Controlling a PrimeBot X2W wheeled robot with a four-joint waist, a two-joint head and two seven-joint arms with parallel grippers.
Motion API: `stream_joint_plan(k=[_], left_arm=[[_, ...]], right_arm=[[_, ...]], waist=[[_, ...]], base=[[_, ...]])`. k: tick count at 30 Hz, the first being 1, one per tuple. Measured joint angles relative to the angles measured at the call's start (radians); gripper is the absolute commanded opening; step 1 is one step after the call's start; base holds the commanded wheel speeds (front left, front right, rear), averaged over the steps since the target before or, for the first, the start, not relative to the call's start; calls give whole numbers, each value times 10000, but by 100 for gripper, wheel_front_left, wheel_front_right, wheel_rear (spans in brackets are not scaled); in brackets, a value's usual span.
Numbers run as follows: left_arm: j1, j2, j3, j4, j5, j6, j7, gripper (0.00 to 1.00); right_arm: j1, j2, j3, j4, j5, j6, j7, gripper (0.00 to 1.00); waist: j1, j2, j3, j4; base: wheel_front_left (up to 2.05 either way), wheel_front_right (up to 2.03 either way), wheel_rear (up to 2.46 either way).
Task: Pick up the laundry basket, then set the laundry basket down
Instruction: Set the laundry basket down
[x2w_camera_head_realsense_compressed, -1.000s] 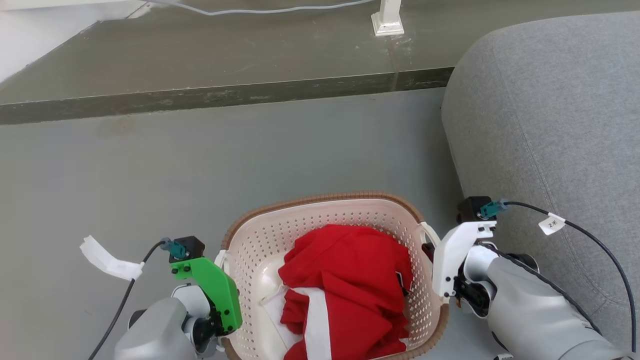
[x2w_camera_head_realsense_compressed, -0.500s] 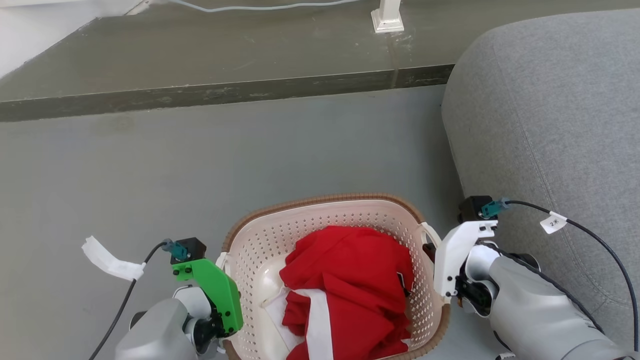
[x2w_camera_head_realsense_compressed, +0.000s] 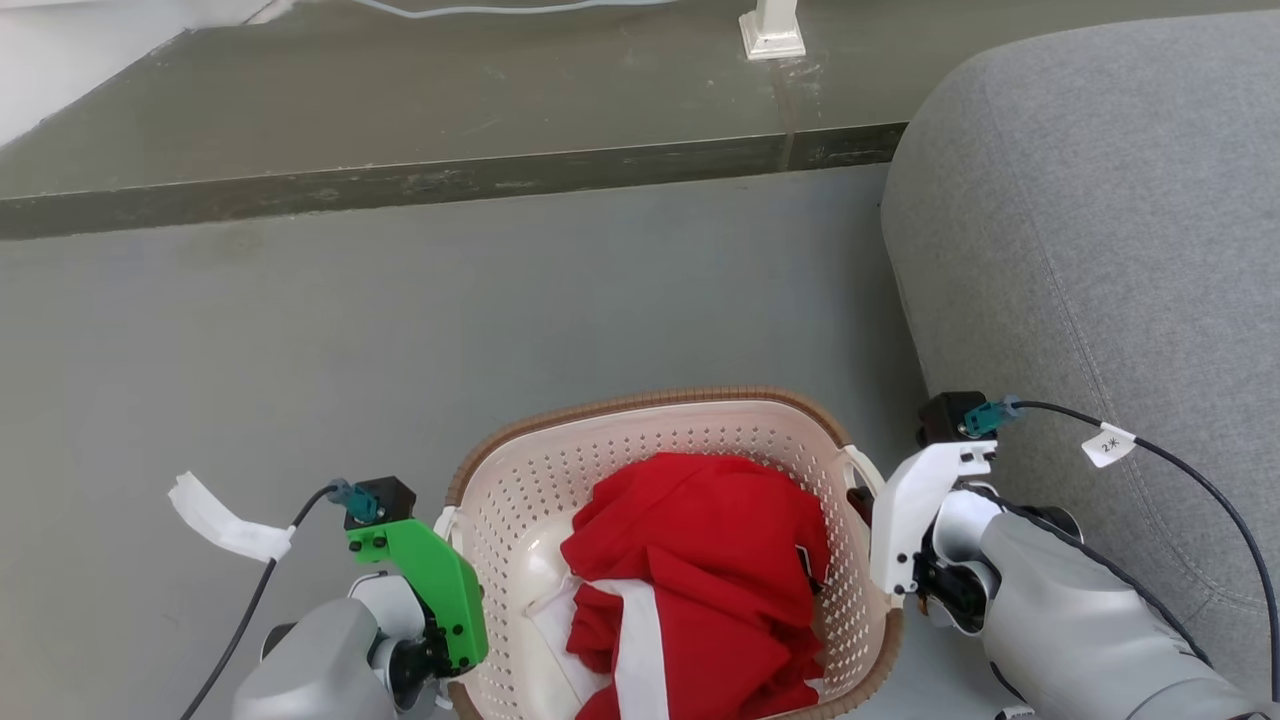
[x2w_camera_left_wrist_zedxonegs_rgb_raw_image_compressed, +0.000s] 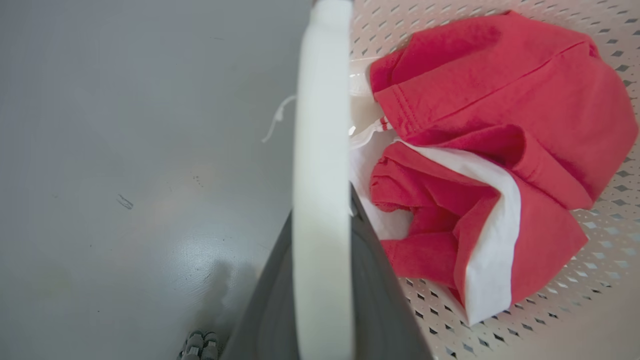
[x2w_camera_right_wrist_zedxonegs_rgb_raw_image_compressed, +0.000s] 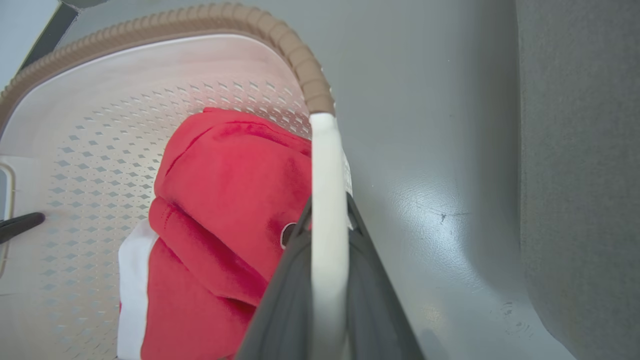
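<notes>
The laundry basket (x2w_camera_head_realsense_compressed: 640, 401), cream perforated plastic with a brown woven-look rim, lies at the bottom centre of the head view with red and white clothing (x2w_camera_head_realsense_compressed: 700, 560) inside. My left gripper (x2w_camera_head_realsense_compressed: 442, 560) is at its left handle and my right gripper (x2w_camera_head_realsense_compressed: 880, 520) at its right handle. Seen from the left wrist, the white loop handle (x2w_camera_left_wrist_zedxonegs_rgb_raw_image_compressed: 320, 125) runs between the dark fingers (x2w_camera_left_wrist_zedxonegs_rgb_raw_image_compressed: 270, 305), which are shut on it. The right wrist view shows the other handle (x2w_camera_right_wrist_zedxonegs_rgb_raw_image_compressed: 325, 160) clamped the same way between dark fingers (x2w_camera_right_wrist_zedxonegs_rgb_raw_image_compressed: 285, 300). Whether the basket touches the floor I cannot tell.
A grey sofa (x2w_camera_head_realsense_compressed: 1100, 250) rises close on the right, just beside my right forearm. A darker raised step (x2w_camera_head_realsense_compressed: 450, 180) crosses the back, with a white post base (x2w_camera_head_realsense_compressed: 770, 35) on it. Grey floor (x2w_camera_head_realsense_compressed: 400, 330) spreads ahead and to the left.
The whole head picture has shifted a little, so the camera moved: the step edge sits higher, the basket and grippers slightly lower. Both grippers keep their hold on the handles.
</notes>
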Motion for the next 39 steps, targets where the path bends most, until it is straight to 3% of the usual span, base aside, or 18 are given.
stream_joint_plan(k=[18, 39], left_arm=[[-704, -6, -107, 33, -153, 0, -614, 0], [-1748, 96, -178, -125, 303, -2, -2579, 0]], right_arm=[[-649, -153, 105, -109, 84, 0, -466, 0], [-1376, -178, -12, -203, 79, 4, -2748, 0]], waist=[[0, 0, 812, -25], [1, 0, 3447, 0]], base=[[0, 0, 0], [0, 0, 0]])
